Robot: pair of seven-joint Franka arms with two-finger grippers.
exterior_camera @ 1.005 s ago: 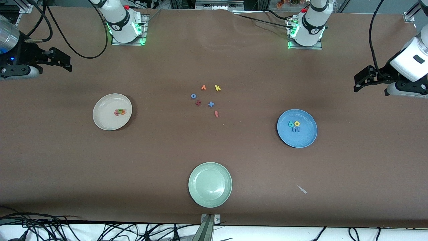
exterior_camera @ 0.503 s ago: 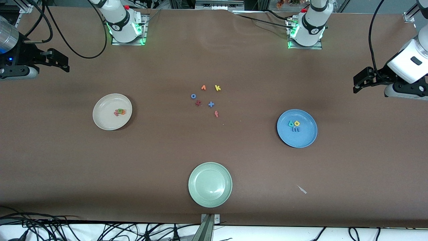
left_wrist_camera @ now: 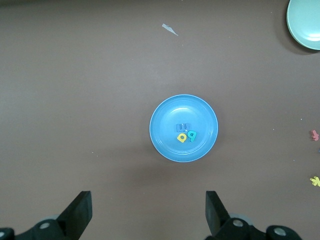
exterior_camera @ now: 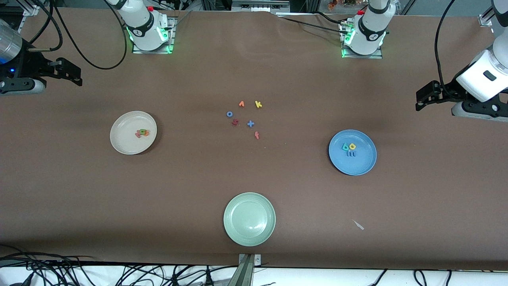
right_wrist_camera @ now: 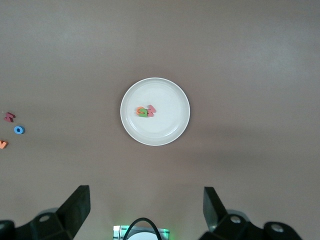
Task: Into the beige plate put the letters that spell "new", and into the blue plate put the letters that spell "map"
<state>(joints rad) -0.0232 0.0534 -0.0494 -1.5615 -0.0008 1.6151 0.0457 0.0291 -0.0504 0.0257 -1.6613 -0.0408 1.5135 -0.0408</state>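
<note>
Fingers on both arms stand wide apart and hold nothing: the left gripper [exterior_camera: 421, 99] hangs high off the left arm's end of the worktop [exterior_camera: 254, 178], the right gripper [exterior_camera: 73, 73] likewise off the right arm's end, and both arms look to be waiting. Seen from the front camera, the blue plate [exterior_camera: 363, 165] lies at about eight o'clock from the left gripper, and on it sit the blue m [exterior_camera: 351, 153], the yellow a [exterior_camera: 352, 146] and the teal p [exterior_camera: 345, 147], bunched and touching. The beige plate [exterior_camera: 123, 139] lies at about five o'clock from the right gripper, with the green n [right_wrist_camera: 143, 114], the orange e [right_wrist_camera: 139, 110] and the salmon-red w [right_wrist_camera: 151, 108] huddled on it. Only stray letters [exterior_camera: 246, 117] lie on the worktop between the plates, and the pale green plate [exterior_camera: 249, 219] holds nothing. I judge both words are sorted, so no reach seems called for.
</note>
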